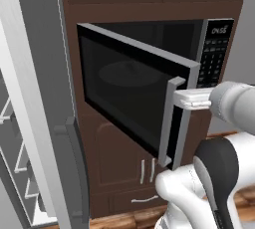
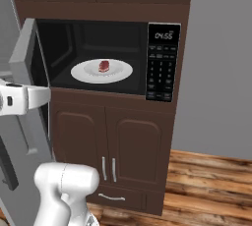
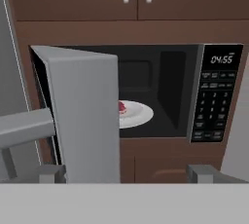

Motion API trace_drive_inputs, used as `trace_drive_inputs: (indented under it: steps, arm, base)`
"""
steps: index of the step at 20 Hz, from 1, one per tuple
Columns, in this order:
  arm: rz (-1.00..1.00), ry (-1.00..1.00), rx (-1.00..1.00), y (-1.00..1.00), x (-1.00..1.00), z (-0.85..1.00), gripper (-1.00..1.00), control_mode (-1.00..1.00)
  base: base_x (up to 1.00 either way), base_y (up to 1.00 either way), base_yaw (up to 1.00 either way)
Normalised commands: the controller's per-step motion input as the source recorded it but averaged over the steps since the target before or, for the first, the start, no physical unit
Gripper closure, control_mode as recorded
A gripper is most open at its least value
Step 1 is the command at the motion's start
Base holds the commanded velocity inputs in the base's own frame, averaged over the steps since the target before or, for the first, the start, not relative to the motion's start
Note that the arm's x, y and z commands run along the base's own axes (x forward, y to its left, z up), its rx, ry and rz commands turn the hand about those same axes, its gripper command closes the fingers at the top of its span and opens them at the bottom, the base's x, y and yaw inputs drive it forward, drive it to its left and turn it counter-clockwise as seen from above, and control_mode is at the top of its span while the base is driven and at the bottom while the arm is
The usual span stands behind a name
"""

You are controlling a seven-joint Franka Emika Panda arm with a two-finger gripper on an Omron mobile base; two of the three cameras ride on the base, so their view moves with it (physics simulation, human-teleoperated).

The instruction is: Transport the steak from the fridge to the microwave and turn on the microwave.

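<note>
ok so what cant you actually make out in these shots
- Keypad labels: too small to read in the right base view.
- Steak: in the hand view the open microwave door covers its left part.
- Fridge: cut off by the left base view's left edge.
- Gripper: fingertips wide apart, mostly cut off by the hand view's bottom edge.

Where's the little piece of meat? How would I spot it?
Look at the black microwave set into the brown cabinets, with its door swung open. Inside lies a round white plate, and the steak sits at its middle. It is the only small red thing there.
</note>
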Motion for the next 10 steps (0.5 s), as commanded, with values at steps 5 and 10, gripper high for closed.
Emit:
trace_drive_inputs:
  steps: [5, 10]
  arm:
    - [0.00, -0.09, 0.04, -0.20, 0.47, -0.31, -1.00, -1.00]
    - [0.00, -0.13, 0.10, -0.04, 0.54, -0.30, -1.00, -1.00]
  base:
    - [0.00, 0.00, 0.00]
    - [0.00, 0.00, 0.00]
